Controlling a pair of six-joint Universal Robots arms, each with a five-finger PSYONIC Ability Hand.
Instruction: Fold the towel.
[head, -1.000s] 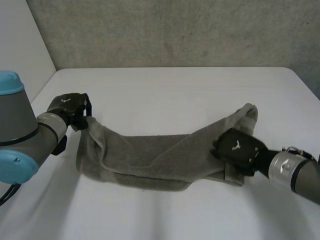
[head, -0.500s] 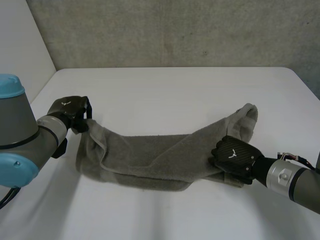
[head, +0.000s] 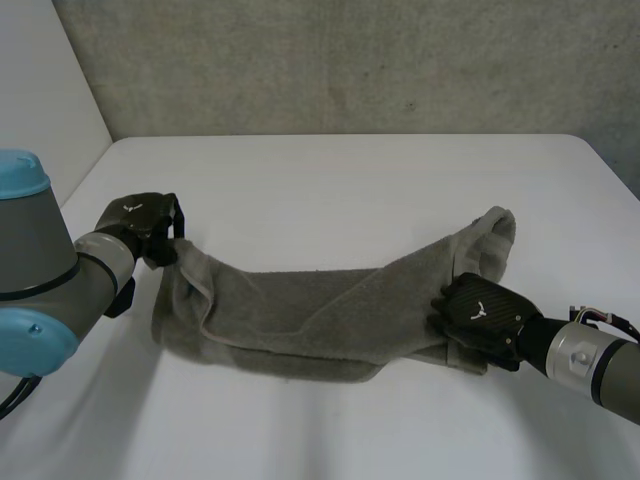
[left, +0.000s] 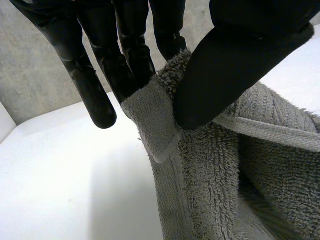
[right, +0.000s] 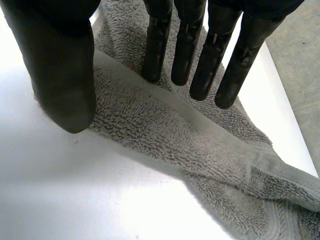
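My left hand (head: 135, 222) pinches one end corner of the towel (head: 300, 315). My right hand (head: 480, 312), fingers straight, sits over the opposite end. The towel runs lengthwise between them on the tabletop (head: 330, 190).

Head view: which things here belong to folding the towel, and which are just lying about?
For the job: towel; left robot hand, pinching one corner; right robot hand, open on the other end.
Merely there: white table; grey wall behind.

Left hand (head: 135, 220) pinching; right hand (head: 480, 312) flat, fingers (right: 186, 50) straight
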